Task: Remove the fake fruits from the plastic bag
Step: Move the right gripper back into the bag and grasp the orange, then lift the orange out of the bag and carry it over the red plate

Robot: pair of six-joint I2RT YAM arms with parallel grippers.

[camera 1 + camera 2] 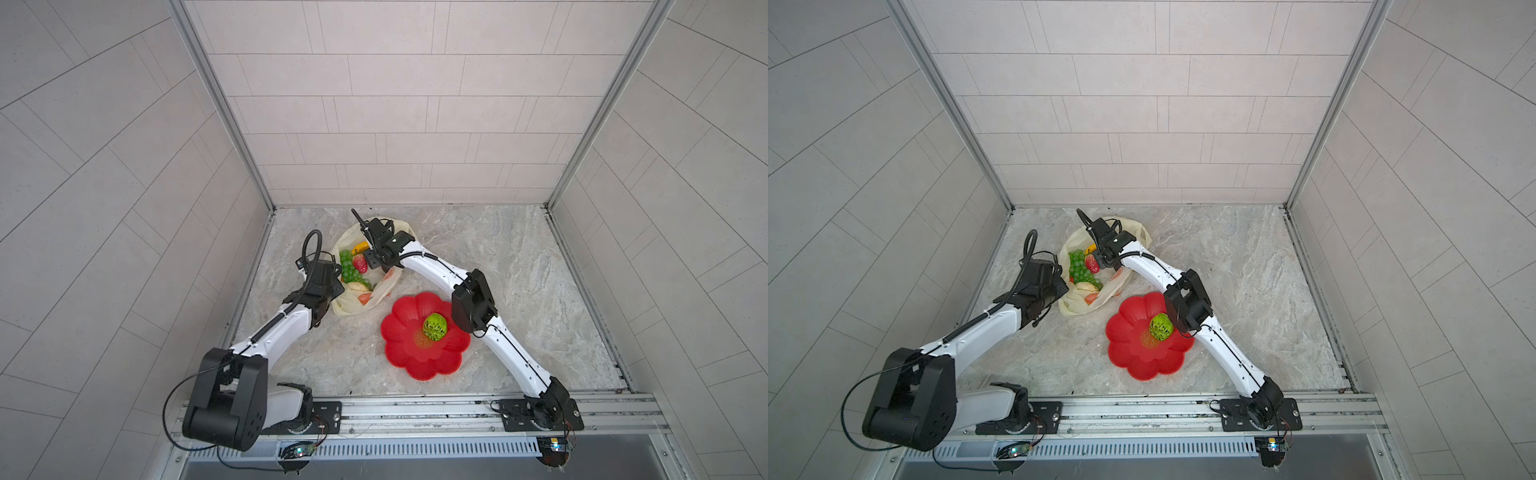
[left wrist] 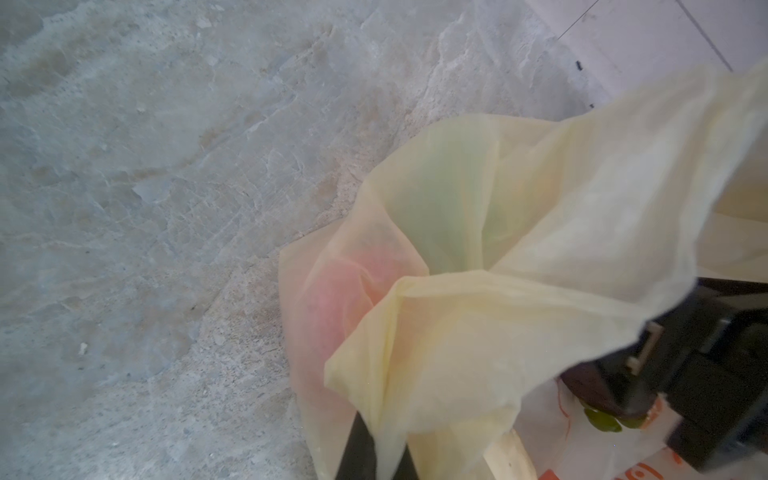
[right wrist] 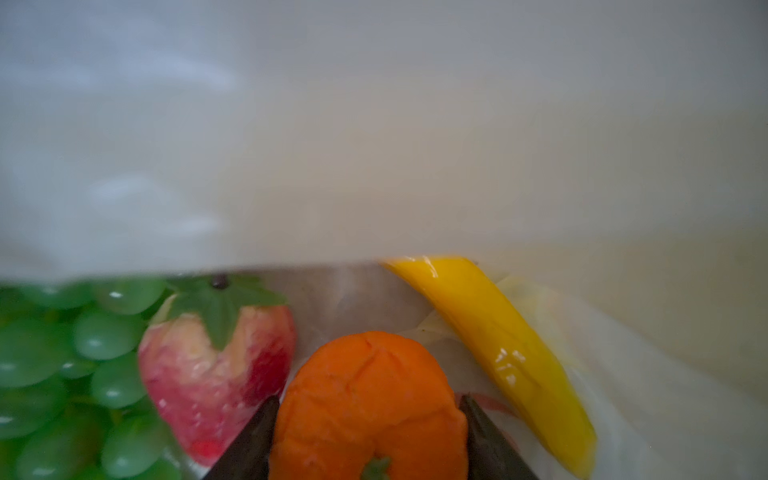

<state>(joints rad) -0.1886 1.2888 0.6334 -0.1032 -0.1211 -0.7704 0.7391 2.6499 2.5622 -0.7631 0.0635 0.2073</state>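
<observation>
The plastic bag (image 1: 353,305) lies on the far left part of the marble desk (image 1: 519,291). Its far end is close to the foot of the back wall (image 1: 395,183) and its left flank is near the left side rail (image 1: 253,266), where the left arm fills the narrow strip. To the right of the bag the desk is bare up to the right rail, which is well apart. On the near side the red plate (image 1: 401,357) sits just beside the bag's near corner with a thin gap, and the right forearm crosses above the plate's far right petals. In both top views the bag's long axis runs from near-left to far-right, with the mouth gaping upward. The left fingers (image 2: 359,449) are closed tight on a fold of the bag's near-left rim, the film bunched between them. The right fingers (image 3: 253,444) reach into the mouth from the far side and stand partway apart with the orange (image 3: 370,395) between them, each inner face against its side; its green stem end faces the wrist camera. Beside it the banana (image 3: 498,345) lies aslant against the bag's wall, its length running past the orange. On the other side the strawberry (image 3: 216,374) points its tip toward the fingers, leafy cap away, and touches the grape bunch (image 3: 62,374). The green netted fruit (image 1: 435,327) rests in the plate, outside the bag.
</observation>
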